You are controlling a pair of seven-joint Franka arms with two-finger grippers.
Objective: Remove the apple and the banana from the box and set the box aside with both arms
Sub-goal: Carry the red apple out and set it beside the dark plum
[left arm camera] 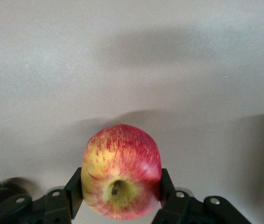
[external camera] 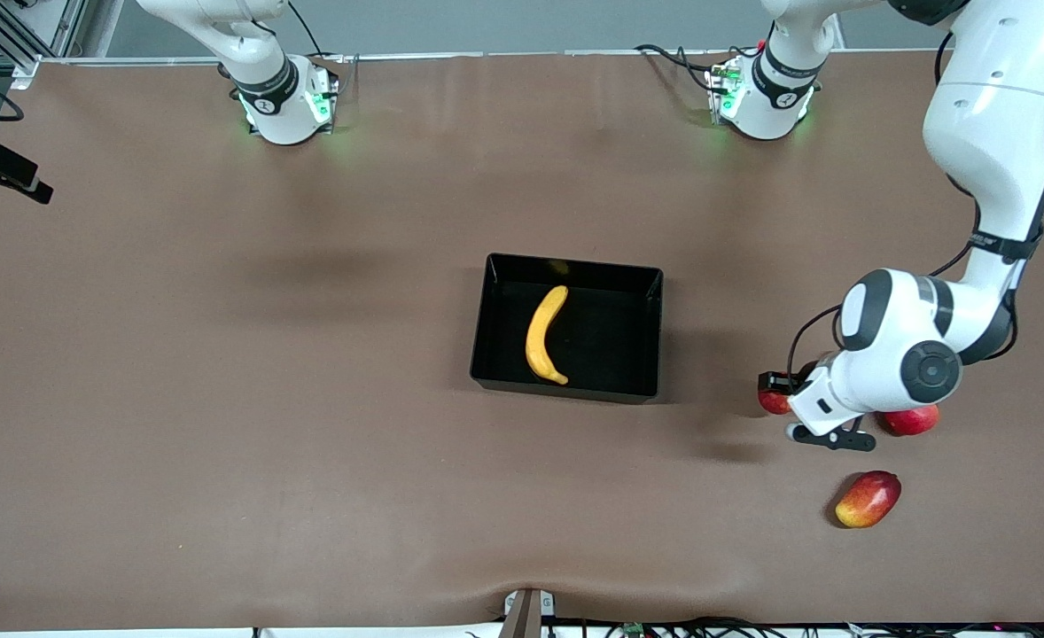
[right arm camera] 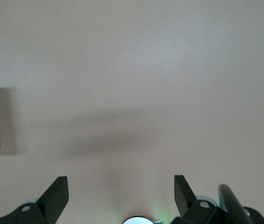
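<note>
Brown table [external camera: 221,399]: nearest the front camera, a mango [external camera: 868,499] is lying; just above it the left gripper [left arm camera: 120,198] is clamping the apple [left arm camera: 121,178], beside a red fruit [external camera: 910,420]; the banana [external camera: 545,335] is lying in the black box [external camera: 495,319]; the right gripper [right arm camera: 121,193] is waiting, jaws wide and empty.

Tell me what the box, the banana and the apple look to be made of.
Box: glossy black plastic, by the wall reflections. Banana: even yellow, unmarked, possibly plastic. Apple, held in the left gripper: red streaks over yellow, dimpled stem end; real or a good replica.
</note>
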